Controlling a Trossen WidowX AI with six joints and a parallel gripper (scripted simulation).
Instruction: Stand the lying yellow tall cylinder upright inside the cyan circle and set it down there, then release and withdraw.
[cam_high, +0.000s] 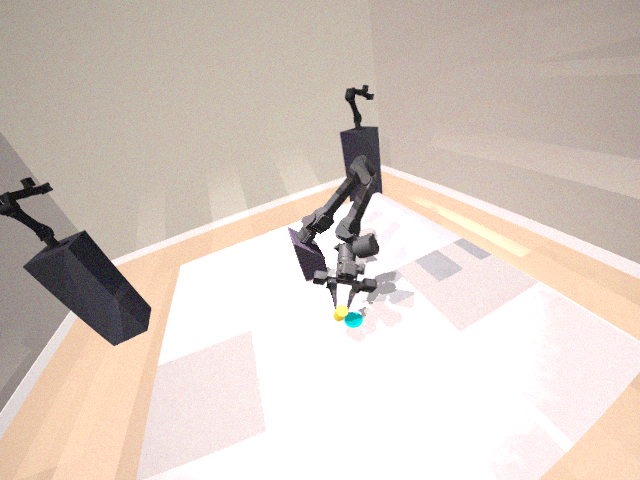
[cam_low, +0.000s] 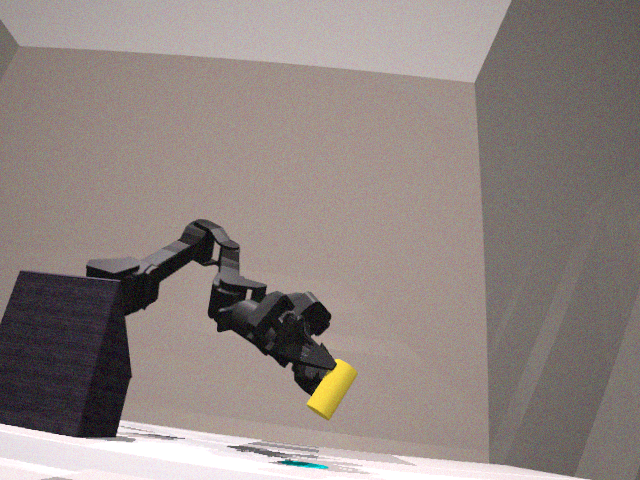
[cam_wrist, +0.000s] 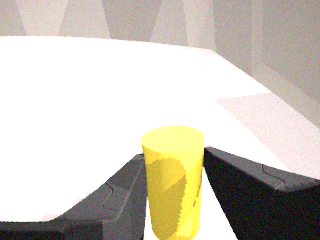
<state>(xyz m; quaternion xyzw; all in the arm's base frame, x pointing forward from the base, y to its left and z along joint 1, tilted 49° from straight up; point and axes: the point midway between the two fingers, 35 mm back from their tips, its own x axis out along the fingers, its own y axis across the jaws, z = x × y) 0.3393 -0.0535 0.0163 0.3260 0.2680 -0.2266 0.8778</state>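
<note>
The yellow tall cylinder (cam_high: 341, 312) (cam_low: 333, 390) (cam_wrist: 174, 182) is held clear of the floor and tilted, its upper end leaning away from the arm's base in the exterior view. My gripper (cam_low: 330, 376) (cam_wrist: 174, 158) is shut on it, with one finger on each side near its upper end. The cyan circle (cam_high: 354, 320) (cam_low: 305, 464) lies flat on the white surface, below the cylinder in the exterior view and just right of it in the top view. The circle is not visible in the wrist view.
A dark block (cam_high: 308, 255) (cam_low: 56, 356) stands under my arm's base. Two other dark pedestals with small arms stand in the top view, one at the left (cam_high: 93, 289) and one at the back (cam_high: 361, 147). Walls surround the white floor area.
</note>
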